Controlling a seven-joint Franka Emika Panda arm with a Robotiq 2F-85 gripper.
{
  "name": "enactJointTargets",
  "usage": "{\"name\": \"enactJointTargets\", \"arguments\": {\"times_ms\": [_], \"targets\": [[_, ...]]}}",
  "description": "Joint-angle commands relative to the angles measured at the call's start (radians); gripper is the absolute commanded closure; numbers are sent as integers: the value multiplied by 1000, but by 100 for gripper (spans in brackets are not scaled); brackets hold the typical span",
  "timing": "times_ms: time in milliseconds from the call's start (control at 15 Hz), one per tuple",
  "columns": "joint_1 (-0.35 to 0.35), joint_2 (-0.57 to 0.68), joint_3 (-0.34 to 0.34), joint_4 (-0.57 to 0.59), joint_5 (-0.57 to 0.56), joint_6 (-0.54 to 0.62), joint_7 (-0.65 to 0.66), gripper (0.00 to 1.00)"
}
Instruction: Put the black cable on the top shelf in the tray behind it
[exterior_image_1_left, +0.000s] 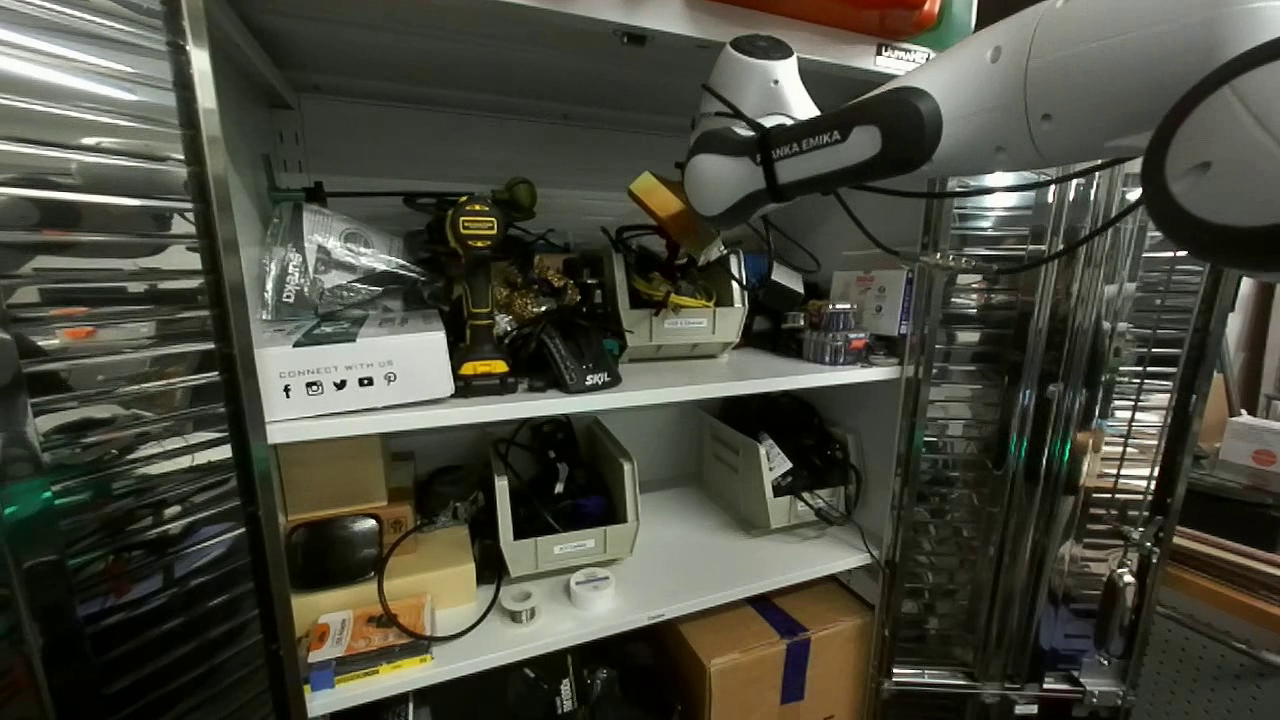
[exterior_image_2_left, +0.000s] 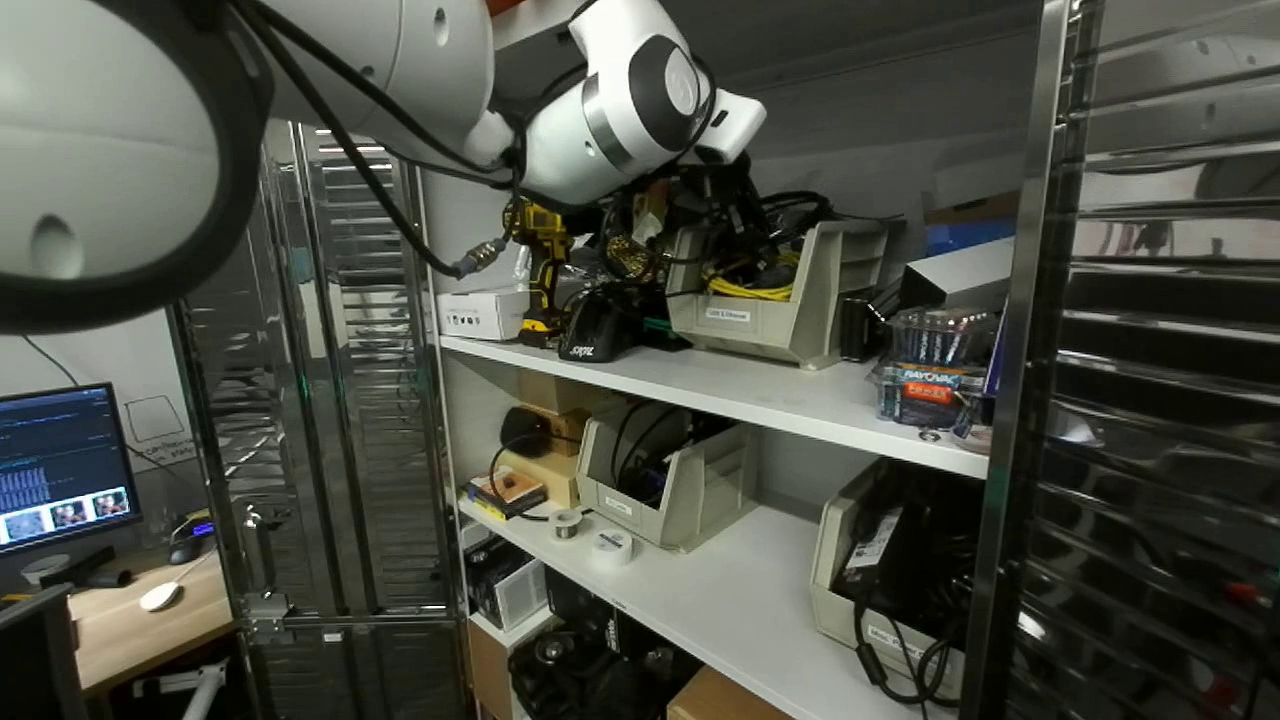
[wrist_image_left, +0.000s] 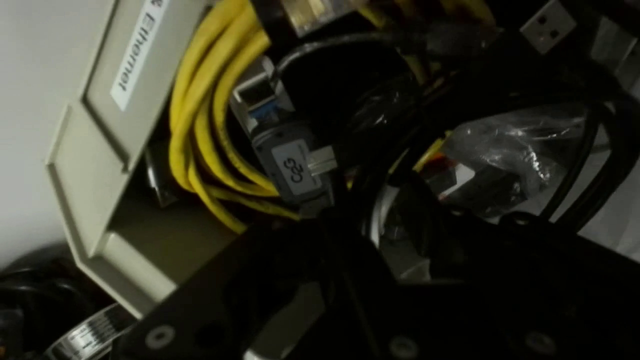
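The top shelf (exterior_image_1_left: 640, 385) is a white board, also in the other exterior view (exterior_image_2_left: 800, 410). The tray (exterior_image_1_left: 685, 335) is a pale open bin on it, holding coiled yellow cable; it also shows in an exterior view (exterior_image_2_left: 745, 325) and the wrist view (wrist_image_left: 85, 190). My dark gripper (wrist_image_left: 370, 215) points into the tray's opening among its contents. Its fingers are dark and their tips blend with black cords, so their closing is unclear. Black cord (wrist_image_left: 600, 175) loops at the right of the wrist view; I cannot tell whether it is the black cable bundle or part of the tray's contents.
A yellow-and-black drill (exterior_image_1_left: 478, 290) and a black SKIL tool (exterior_image_1_left: 585, 360) stand beside the tray. A white box (exterior_image_1_left: 355, 365) is at the shelf's end. Battery packs (exterior_image_2_left: 930, 370) stand at the opposite end. Another shelf board (exterior_image_1_left: 660, 590) with bins is below. Metal doors flank the cabinet.
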Motion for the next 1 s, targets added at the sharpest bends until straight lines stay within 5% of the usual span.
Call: {"name": "enactJointTargets", "arguments": {"times_ms": [0, 333, 933], "targets": [[-21, -7, 34, 51, 35, -88, -100, 34], [-33, -85, 3, -80, -12, -52, -80, 0], [5, -346, -84, -535, -408, 276, 39, 0]]}}
